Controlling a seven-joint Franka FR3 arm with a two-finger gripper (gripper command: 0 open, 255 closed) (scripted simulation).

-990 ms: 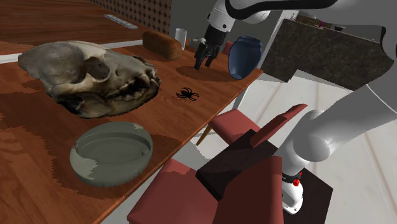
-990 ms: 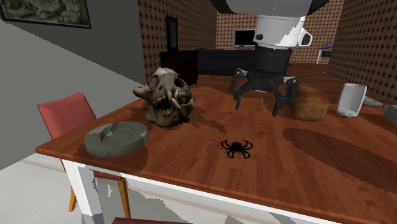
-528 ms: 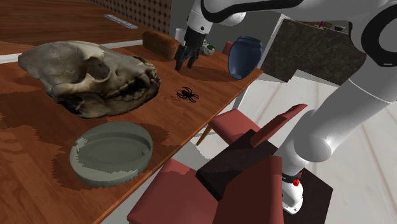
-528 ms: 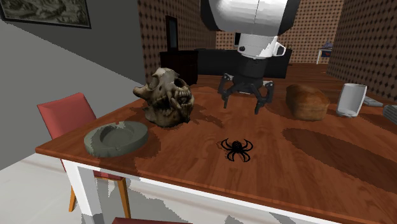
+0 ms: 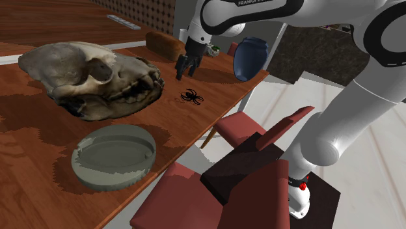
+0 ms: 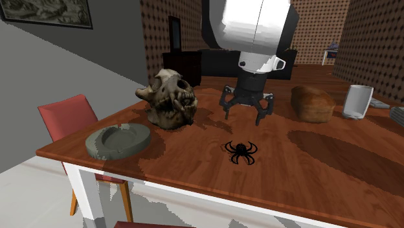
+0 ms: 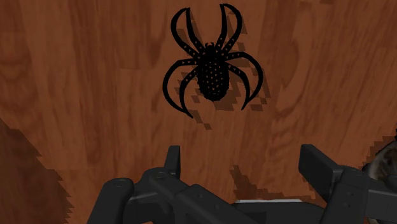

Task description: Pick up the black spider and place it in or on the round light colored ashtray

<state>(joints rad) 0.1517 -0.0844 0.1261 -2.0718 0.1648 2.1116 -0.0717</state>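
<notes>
Warm, even light over the table (image 5: 215, 97) in the shoulder view, the wood glowing red-brown, and broad darker shadow patches lie at the frame's left and centre, their edges stepped like sawteeth. The skull (image 5: 91, 78) is shaded along its underside; the ashtray (image 5: 148, 148) throws a dark fringe toward lower left. The white arm (image 5: 338, 123) catches bright highlights at right, going grey underneath. Over to the second exterior view, dimmer: flat grey wall (image 6: 97, 71) at left, a big dark patch on the wood right of centre. Wrist view, the spider (image 7: 211, 73) drops a jagged shadow just to its lower right, and deep shade fills the lower left corner
</notes>
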